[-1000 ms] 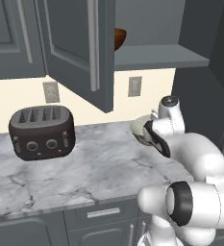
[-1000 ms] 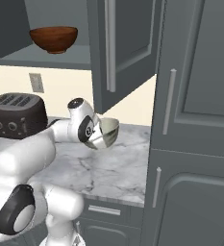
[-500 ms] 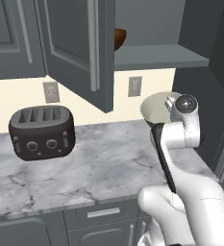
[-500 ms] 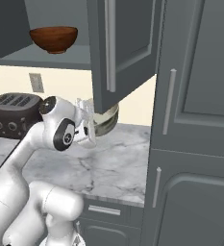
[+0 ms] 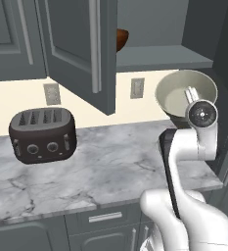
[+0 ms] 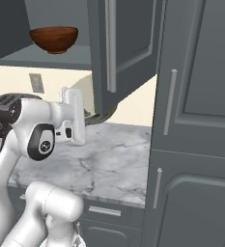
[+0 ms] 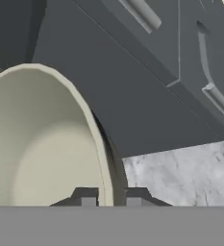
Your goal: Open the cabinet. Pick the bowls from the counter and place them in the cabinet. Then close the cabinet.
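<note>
The pale cream-green bowl [image 5: 179,98] hangs tilted in the air above the right end of the counter [image 5: 110,162], just below the cabinet shelf [image 5: 159,56]. My gripper [image 5: 190,94] is shut on its rim. The hand view has the rim between my fingertips [image 7: 88,198], with the bowl's inside [image 7: 36,144] to the left. From the right, my gripper [image 6: 80,118] holds the bowl [image 6: 98,116] partly behind the open cabinet door [image 6: 128,53]. The reddish-brown bowl [image 6: 53,39] sits on the shelf [image 6: 46,59]; its edge [image 5: 122,39] peeks past the door [image 5: 81,44].
A dark toaster [image 5: 42,135] stands at the counter's left. Wall outlets [image 5: 137,88] sit on the cream backsplash. A tall dark cabinet [image 6: 196,120] borders the counter [image 6: 114,159] on the right. Drawer fronts [image 5: 105,216] run below the counter edge.
My arm has risen and straightened, lifting the cream bowl from just above the counter up to just under the shelf. The wooden bowl and toaster have stayed put.
</note>
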### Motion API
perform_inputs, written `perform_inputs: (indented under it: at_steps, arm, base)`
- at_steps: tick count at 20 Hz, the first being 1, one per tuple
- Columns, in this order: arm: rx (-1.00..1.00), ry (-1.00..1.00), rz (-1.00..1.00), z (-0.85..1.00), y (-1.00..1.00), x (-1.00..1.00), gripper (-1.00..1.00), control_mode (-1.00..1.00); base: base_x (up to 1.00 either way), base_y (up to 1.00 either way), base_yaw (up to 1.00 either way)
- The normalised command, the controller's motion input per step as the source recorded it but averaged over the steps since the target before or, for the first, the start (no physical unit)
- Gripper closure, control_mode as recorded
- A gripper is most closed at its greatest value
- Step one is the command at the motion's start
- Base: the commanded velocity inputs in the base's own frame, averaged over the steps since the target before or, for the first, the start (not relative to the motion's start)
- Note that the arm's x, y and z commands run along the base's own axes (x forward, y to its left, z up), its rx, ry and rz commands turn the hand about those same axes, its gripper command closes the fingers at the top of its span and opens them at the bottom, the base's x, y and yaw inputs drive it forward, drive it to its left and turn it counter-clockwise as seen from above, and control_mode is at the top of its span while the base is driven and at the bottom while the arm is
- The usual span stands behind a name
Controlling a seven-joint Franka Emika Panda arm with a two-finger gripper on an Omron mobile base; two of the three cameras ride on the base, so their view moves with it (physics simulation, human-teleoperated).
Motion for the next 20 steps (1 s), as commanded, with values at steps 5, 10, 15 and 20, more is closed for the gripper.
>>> perform_inputs:
  at_steps: [5, 10, 15, 20]
  arm:
    - [0.10, 0.07, 0.01, 1.00, 0.28, -0.55, 1.00, -1.00]
    - [0.12, 0.17, 0.09, 1.00, 0.30, -0.33, 1.00, -1.00]
    - [0.19, 0.07, 0.31, 0.76, 0.01, -0.04, 1.00, -1.00]
    - [0.04, -0.01, 0.11, 0.01, -0.03, 0.00, 1.00, -1.00]
  base:
    - [0.00, 0.00, 0.00]
    - [0.00, 0.00, 0.00]
    - [0.00, 0.00, 0.00]
    - [0.00, 0.00, 0.00]
